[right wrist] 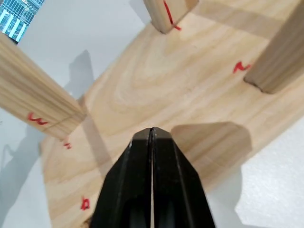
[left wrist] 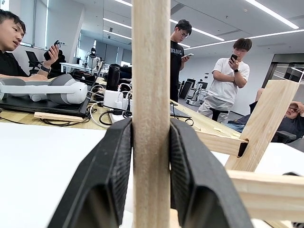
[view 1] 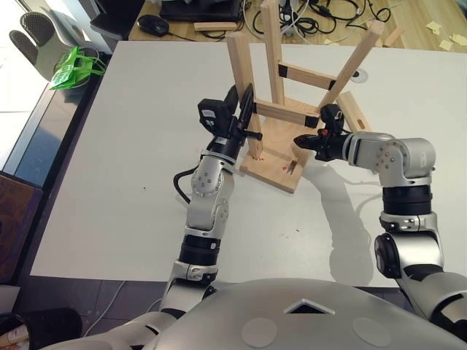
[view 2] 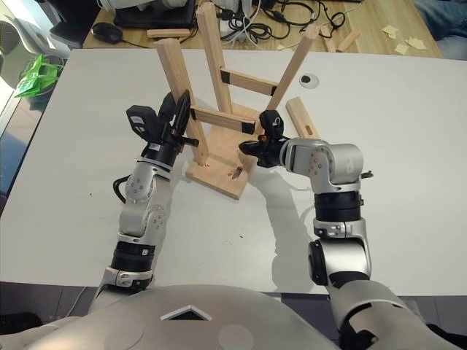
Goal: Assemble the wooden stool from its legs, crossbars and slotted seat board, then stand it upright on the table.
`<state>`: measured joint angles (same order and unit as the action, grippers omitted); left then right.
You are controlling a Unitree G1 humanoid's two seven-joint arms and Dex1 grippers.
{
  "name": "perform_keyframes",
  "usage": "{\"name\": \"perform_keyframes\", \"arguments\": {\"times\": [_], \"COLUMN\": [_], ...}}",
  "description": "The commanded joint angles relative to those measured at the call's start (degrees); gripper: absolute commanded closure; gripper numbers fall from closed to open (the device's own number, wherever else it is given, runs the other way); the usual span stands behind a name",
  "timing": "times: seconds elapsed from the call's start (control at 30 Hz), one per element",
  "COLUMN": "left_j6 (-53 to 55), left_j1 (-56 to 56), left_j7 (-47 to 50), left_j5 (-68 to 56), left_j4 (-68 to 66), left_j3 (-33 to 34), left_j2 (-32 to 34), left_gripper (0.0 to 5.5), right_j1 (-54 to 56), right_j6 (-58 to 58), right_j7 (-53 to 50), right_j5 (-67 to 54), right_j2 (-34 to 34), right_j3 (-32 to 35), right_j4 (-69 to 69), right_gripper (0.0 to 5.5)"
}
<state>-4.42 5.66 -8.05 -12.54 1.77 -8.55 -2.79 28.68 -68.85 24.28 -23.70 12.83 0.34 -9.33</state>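
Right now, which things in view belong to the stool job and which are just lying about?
Job: seat board, held leg in the shut left tool, two more standing legs, crossbars, loose wooden piece beside them, right tool shut above the board.
Lying about: green bag, mouse, cables, yellow notes.

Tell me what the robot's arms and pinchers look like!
The left arm and right arm are silver-grey rounded shells with black joint rings. A black cable loops beside the left arm. The left gripper and right gripper each have two black wedge-shaped fingers.
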Motion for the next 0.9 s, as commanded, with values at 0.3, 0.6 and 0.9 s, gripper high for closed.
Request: {"name": "perform_keyframes", "arguments": {"times": [0.3, 0.6, 0.9], "left_j6": [4.41, 13.23, 28.84], "left_j1": [-1.93, -3.88, -6.55], "left_j7": [2.1, 1.74, -1.72], "left_j5": [0.47, 1.17, -0.36], "left_j4": [2.57, 7.64, 16.78], "left_j3": [-2.74, -3.68, -5.82], "left_j2": [-2.33, 0.44, 6.13], "left_gripper": [4.46, 4.46, 4.46], "right_j1": [6.52, 7.81, 7.8], "right_j6": [9.42, 13.51, 15.45], "right_j7": [-8.28, -9.08, -9.77], "right_j5": [6.56, 7.61, 7.82], "right_j2": [-6.05, -7.1, -6.98], "right_j3": [-0.4, -0.11, 0.34], "right_j4": [-19.5, -23.93, -24.76], "right_gripper": [5.5, 5.5, 5.5]}}
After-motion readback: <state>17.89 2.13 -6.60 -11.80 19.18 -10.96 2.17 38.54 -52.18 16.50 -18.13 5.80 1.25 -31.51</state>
